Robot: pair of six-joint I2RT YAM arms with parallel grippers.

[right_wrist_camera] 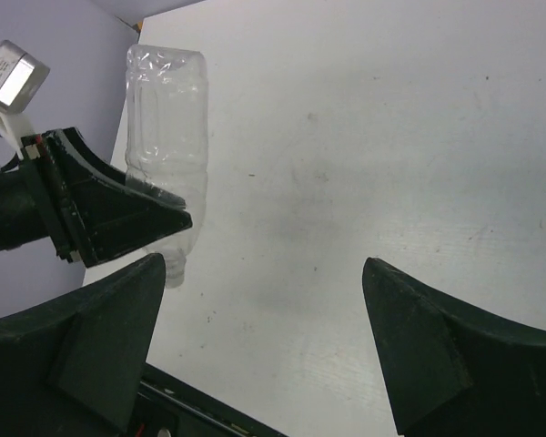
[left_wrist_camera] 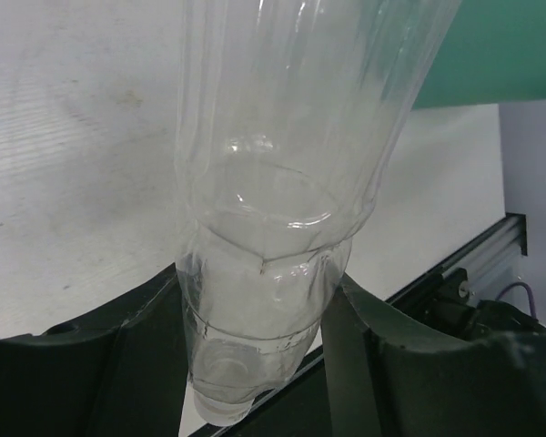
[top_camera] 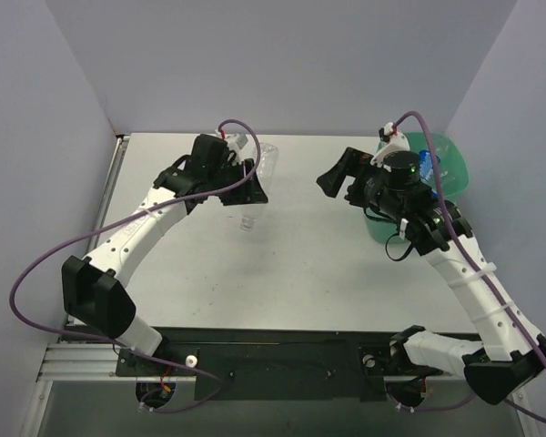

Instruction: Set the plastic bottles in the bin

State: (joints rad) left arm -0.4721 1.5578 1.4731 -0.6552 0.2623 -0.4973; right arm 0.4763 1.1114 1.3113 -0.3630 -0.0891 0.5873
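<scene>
My left gripper (top_camera: 244, 193) is shut on a plain clear bottle (top_camera: 267, 162) and holds it above the table's far middle, cap end down. In the left wrist view the bottle (left_wrist_camera: 282, 146) fills the frame, its shoulder pinched between my two fingers (left_wrist_camera: 382, 364). My right gripper (top_camera: 344, 185) is open and empty, hovering left of the mint-green bin (top_camera: 450, 168). The right wrist view shows its gripper (right_wrist_camera: 264, 319) wide open over bare table, with the held bottle (right_wrist_camera: 168, 137) at the upper left. A blue-labelled bottle (top_camera: 427, 164) lies inside the bin.
The bin stands at the table's far right corner, and a corner of it shows in the left wrist view (left_wrist_camera: 491, 45). Grey walls enclose the table on three sides. A black rail (top_camera: 282, 364) runs along the near edge.
</scene>
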